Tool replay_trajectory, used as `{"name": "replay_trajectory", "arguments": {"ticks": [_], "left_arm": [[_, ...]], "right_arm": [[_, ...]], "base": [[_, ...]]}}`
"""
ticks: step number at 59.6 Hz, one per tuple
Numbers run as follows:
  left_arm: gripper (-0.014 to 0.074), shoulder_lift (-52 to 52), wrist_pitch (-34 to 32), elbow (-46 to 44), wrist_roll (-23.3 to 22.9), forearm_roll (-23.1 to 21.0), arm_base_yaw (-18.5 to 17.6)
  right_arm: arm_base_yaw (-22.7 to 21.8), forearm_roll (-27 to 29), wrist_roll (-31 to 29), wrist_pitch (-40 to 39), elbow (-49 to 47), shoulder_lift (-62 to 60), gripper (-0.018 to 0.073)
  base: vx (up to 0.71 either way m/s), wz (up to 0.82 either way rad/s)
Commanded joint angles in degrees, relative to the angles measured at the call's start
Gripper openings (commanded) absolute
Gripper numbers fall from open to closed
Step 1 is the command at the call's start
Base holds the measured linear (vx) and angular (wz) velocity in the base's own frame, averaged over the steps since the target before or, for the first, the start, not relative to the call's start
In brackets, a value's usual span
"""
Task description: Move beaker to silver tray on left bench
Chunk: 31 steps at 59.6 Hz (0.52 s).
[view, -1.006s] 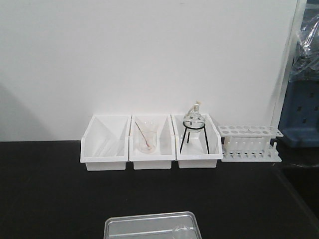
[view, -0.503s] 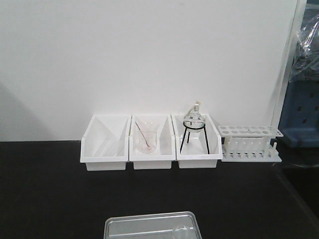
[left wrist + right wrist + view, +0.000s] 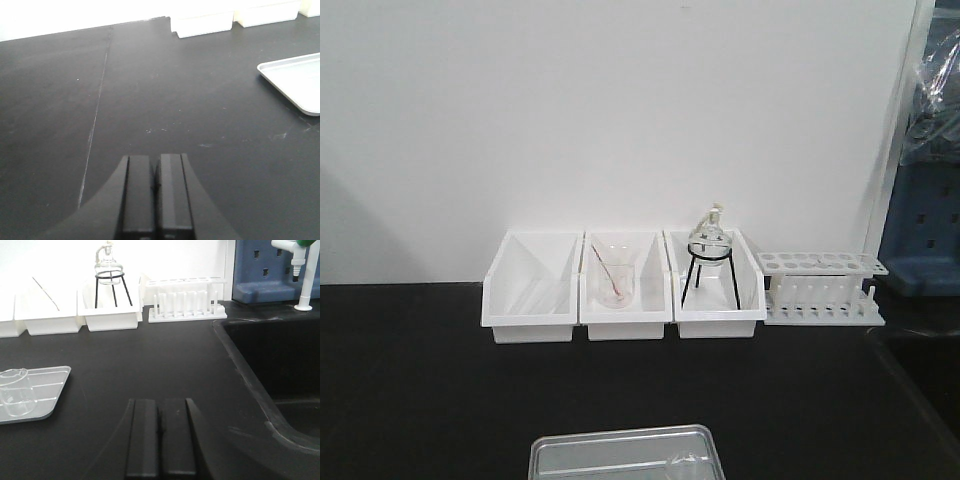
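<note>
- Beaker (image 3: 14,392) stands upright inside the silver tray (image 3: 47,385), near the tray's right end in the right wrist view; nothing visible in it.
- Front view catches only the beaker's rim (image 3: 688,463) at the lower frame edge, within the tray (image 3: 620,450).
- Tray rests flat on the black surface (image 3: 420,380), apart from the three white bins (image 3: 620,290) along the wall.
- Middle bin: a clear beaker with a pinkish rod (image 3: 612,272). Right bin: round flask on a black tripod (image 3: 710,255). White test-tube rack (image 3: 820,287) beside the bins.
- Left pincer (image 3: 155,192): fingers pressed together, holding nothing, above bare surface; tray corner (image 3: 295,82) off to its right.
- Right pincer (image 3: 160,440): fingers together, empty, well clear of the beaker; black sink (image 3: 280,360) on its right.
</note>
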Motion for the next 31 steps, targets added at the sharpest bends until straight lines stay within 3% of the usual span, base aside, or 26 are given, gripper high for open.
{"name": "replay_trajectory", "arguments": {"ticks": [1,31], "left_arm": [[0.0001,-0.4,-4.3,1.1,-0.1,-0.1,-0.4],[0.0001,-0.4,-4.3,1.1,-0.1,-0.1,-0.4]], "right_arm": [[-0.4,-0.6,0.2,-5.0,0.3,-0.7,-0.0011],[-0.4,-0.6,0.2,-5.0,0.3,-0.7,-0.0011]], "base": [[0.0,0.0],[0.0,0.0]]}}
